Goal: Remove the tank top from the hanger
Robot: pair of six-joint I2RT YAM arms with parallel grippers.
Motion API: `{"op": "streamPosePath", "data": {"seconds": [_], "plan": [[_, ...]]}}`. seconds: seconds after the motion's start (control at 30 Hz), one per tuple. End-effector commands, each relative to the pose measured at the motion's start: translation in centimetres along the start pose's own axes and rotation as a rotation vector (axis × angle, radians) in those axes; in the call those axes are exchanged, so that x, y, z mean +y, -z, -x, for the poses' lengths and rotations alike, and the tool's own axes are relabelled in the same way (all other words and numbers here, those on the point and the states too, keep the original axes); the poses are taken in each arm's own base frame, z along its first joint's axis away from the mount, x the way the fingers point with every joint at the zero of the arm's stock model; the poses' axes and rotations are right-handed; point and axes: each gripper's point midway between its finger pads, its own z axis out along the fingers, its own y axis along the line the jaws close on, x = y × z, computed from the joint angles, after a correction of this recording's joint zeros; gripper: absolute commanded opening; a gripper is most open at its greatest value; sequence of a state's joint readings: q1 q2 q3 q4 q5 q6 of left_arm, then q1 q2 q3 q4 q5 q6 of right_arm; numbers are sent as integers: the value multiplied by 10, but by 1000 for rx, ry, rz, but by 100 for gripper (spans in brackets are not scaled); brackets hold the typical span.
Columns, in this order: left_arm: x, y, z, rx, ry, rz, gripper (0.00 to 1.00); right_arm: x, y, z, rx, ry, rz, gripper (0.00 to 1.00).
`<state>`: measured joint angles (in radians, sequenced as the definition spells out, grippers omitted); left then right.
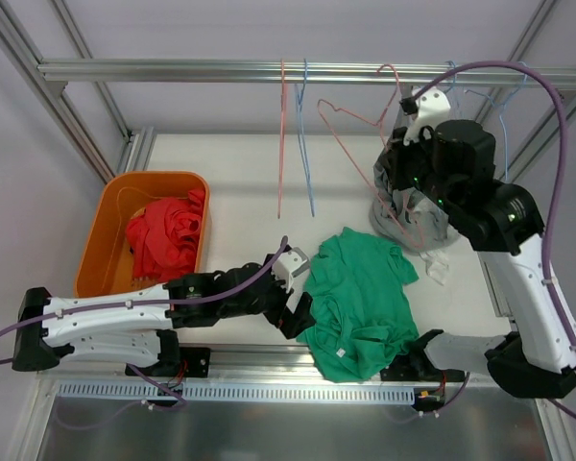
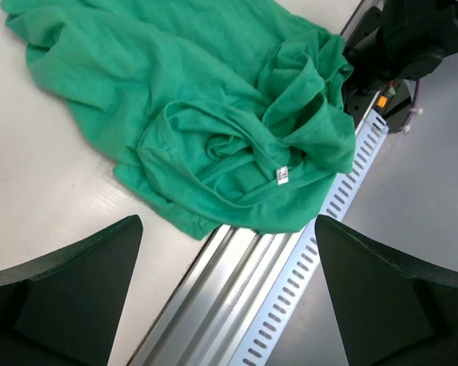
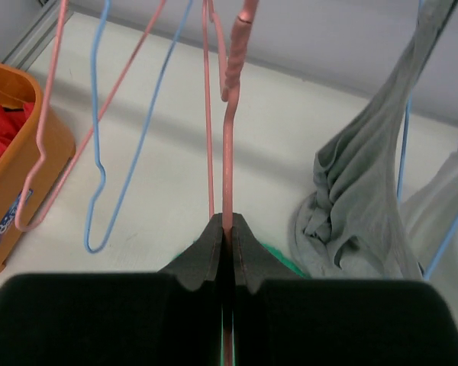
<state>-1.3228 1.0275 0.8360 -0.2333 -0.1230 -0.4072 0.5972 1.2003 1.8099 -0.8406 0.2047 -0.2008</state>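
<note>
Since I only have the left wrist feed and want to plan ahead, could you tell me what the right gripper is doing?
Observer: The right gripper is shut on a pink hanger, with the wire pinched between its fingers.
Operator: Thank you. Is there any clothing near that arm?
Observer: Yes, a grey garment droops from above onto the table beside it.
Operator: And what is on the far left of the table?
Observer: An orange bin holding red clothing.
</note>
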Motion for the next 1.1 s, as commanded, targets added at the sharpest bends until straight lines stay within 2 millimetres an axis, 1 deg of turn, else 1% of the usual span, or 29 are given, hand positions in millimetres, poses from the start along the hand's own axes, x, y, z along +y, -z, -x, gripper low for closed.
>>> {"op": "streamPosePath", "data": {"seconds": [0.0,0.03,0.07,0.1,0.13,0.17,0.2,0.23,0.27,0.3,0.33,0.37,0.5,0.53,0.57,0.7,0.77,0.87,0.9,0.93,0.97,1.0,1.03,1.07], "plan": [[7,10,-8,-14,7,15,99,-3,-2,55,-173,31,-90,0],[9,11,-10,-18,13,18,99,2,-15,55,-161,45,-95,0],[11,13,-11,-24,17,25,99,2,-22,58,-163,68,-112,0],[12,13,-11,-27,28,31,99,6,-24,70,-192,70,-109,0],[13,14,-11,-31,33,35,99,12,-43,67,-169,87,-109,0],[14,13,-12,-31,35,41,99,15,-50,69,-170,102,-105,0],[15,13,-12,-30,39,46,99,22,-55,77,-191,104,-96,0],[16,11,-15,-20,36,50,99,26,-61,78,-193,110,-90,0],[16,10,-15,-15,36,50,99,33,-76,73,-170,129,-86,0],[15,9,-16,-12,35,50,99,38,-79,76,-178,131,-78,0],[15,7,-18,-1,33,52,99,40,-83,74,-170,134,-85,0],[16,7,-18,1,33,53,99,42,-92,69,-150,141,-97,0],[16,5,-19,7,38,56,99,43,-100,54,-123,110,-122,0],[16,6,-18,2,39,59,99,45,-104,45,-102,115,-120,0],[17,6,-19,4,38,60,99,45,-106,41,-97,115,-120,0],[17,7,-17,-5,40,60,99,43,-113,30,-75,108,-141,0],[17,7,-17,-5,40,60,99,41,-114,29,-75,93,-151,0],[16,6,-16,-4,42,61,99,44,-113,27,-71,87,-125,1],[15,5,-16,-3,45,60,99,44,-112,27,-72,84,-120,6],[14,4,-15,0,44,60,98,43,-106,28,-79,77,-118,25],[12,3,-12,-4,44,53,99,43,-103,28,-82,70,-111,29],[11,3,-11,-2,42,54,99,41,-101,22,-72,69,-112,32],[10,0,-12,6,37,57,99,40,-97,20,-72,66,-110,42],[8,-2,-10,4,34,57,99,35,-84,25,-95,49,-105,50]]}}
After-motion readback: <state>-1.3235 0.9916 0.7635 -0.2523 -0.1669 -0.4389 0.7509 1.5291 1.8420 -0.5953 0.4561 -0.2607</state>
